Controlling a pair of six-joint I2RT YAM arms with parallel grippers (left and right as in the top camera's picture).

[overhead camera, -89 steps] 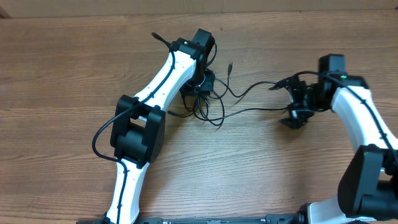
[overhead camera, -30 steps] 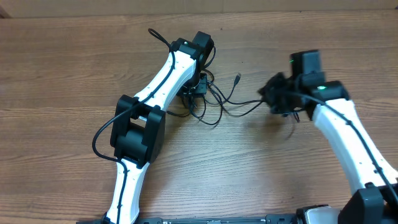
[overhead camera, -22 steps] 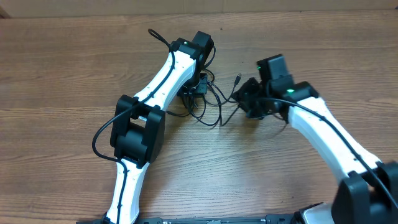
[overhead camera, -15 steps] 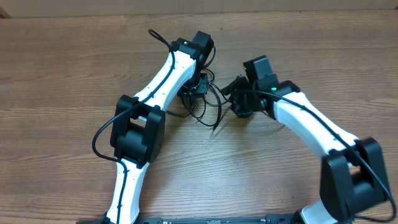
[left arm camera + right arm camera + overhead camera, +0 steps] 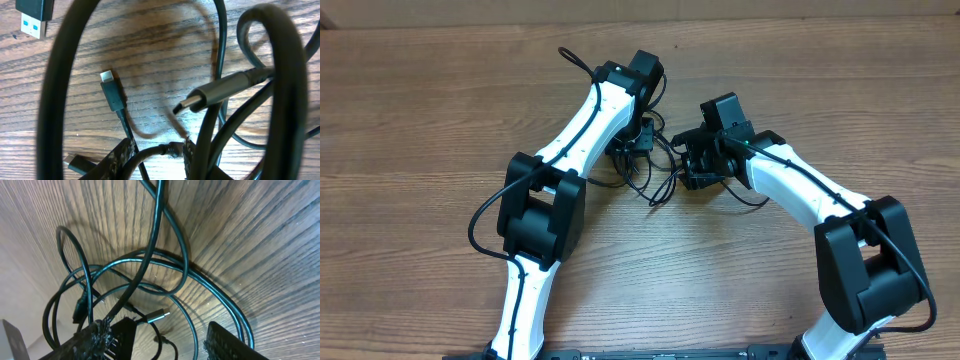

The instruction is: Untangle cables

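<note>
Wooden table (image 5: pixel 410 120). Left gripper (image 5: pixel 638 139) covers part of the cables (image 5: pixel 286 100), its jaws clamped on them. Right gripper (image 5: pixel 694 166) has its jaws apart. Cable count unclear.

The cables (image 5: pixel 655 165) are black; a small plug (image 5: pixel 112 95) is silver-tipped, a larger plug (image 5: pixel 220 92) grey. The counter (image 5: pixel 420 120) is brown with darker wood grain. The left arm (image 5: pixel 585 120) and right arm (image 5: pixel 790 185) are white with black joints
</note>
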